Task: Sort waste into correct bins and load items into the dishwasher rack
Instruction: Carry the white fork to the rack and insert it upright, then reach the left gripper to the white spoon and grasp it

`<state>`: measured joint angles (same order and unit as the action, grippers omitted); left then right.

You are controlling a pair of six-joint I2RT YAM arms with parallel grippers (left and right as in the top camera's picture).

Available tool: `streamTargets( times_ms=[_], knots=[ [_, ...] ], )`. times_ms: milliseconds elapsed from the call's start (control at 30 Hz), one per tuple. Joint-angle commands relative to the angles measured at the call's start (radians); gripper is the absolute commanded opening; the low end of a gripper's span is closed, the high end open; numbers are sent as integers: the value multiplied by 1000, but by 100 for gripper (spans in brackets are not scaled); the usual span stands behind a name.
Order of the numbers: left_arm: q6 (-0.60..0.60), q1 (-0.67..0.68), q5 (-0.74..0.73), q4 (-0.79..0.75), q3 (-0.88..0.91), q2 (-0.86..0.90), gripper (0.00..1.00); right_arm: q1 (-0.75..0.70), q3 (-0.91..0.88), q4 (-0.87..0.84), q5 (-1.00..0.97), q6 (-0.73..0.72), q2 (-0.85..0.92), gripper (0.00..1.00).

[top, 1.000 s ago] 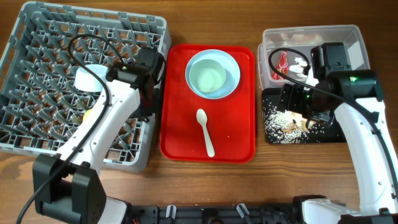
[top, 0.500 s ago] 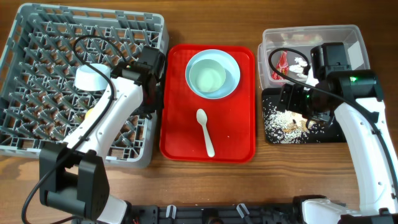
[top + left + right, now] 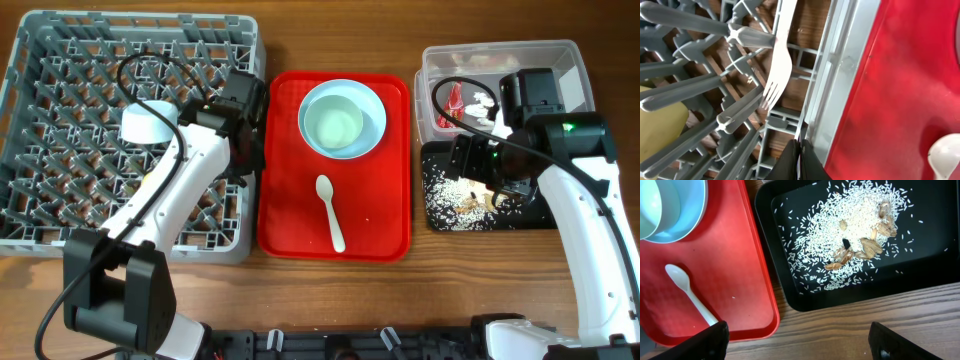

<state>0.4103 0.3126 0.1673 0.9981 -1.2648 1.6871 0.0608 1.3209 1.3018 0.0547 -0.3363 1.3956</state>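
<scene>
The grey dishwasher rack (image 3: 60, 90) holds a tilted white bowl (image 3: 148, 125), a yellow cup (image 3: 660, 125) and a white fork (image 3: 782, 55). My left gripper (image 3: 799, 162) is shut and empty, its tips by the rack's right wall (image 3: 840, 75); overhead it is at the rack's right edge (image 3: 245, 168). Light blue bowls (image 3: 342, 118), seemingly nested, and a white spoon (image 3: 330, 212) lie on the red tray (image 3: 385, 225). My right gripper (image 3: 800, 347) is open and empty above the black tray (image 3: 925, 265), which holds rice scraps (image 3: 860, 225).
The clear tub (image 3: 575, 60) at the back right holds the red-and-white wrapper (image 3: 455, 100) and white napkin (image 3: 483, 100). The red tray lies close between the rack and the black tray (image 3: 540, 215). Bare wood runs along the front edge.
The rack has slid left and straightened, away from the red tray, with my left gripper at its right wall. The right arm has not moved.
</scene>
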Motion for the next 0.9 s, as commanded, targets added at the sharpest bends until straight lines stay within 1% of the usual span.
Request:
streamTargets(
  times_ms=[0, 133, 267, 300, 367, 400, 433, 500, 533, 600, 633, 667, 733, 800, 867],
  knots=[
    [16, 3, -37, -14, 6, 12, 4, -2, 1, 1, -11, -4, -7, 90],
    [16, 3, -36, -1, 6, 2, 4, -2, 1, 1, -11, -4, -7, 90],
    [16, 3, -36, 53, -28, -52, 4, -2, 1, 1, -11, -4, -7, 90],
    [16, 3, -36, 69, -48, -77, 7, -2, 1, 1, -11, -4, -7, 90],
    [17, 4, -47, 79, -74, -127, 26, -2, 1, 2, -11, -4, -7, 90],
    [17, 4, -74, 76, -76, -150, 42, -2, 1, 2, -11, -3, -7, 90],
    [17, 4, -125, 71, -76, -171, 47, -2, 1, 2, -11, -3, -7, 90],
    [18, 5, -270, 59, -76, -197, 52, -2, 1, 1, -11, -4, -7, 90],
    [18, 16, -396, 48, -75, -200, 52, -2, 1, 0, -11, -4, -7, 90],
    [50, 50, -406, 40, -74, -187, 56, -2, 1, 0, -10, -4, -7, 90],
    [69, 70, -401, 35, -74, -175, 61, -2, 1, 0, -11, -4, -7, 91],
    [98, 100, -395, 29, -74, -153, 79, -2, 1, 1, -11, -3, -7, 91],
    [164, 145, -368, 19, -74, -111, 100, -2, 1, 2, -11, -3, -7, 91],
    [203, 191, -352, 7, -74, -64, 100, -2, 1, 1, -11, -4, -7, 91],
    [269, 248, -307, -3, -74, -5, 100, -2, 1, 1, -11, -4, -7, 91]
  ],
)
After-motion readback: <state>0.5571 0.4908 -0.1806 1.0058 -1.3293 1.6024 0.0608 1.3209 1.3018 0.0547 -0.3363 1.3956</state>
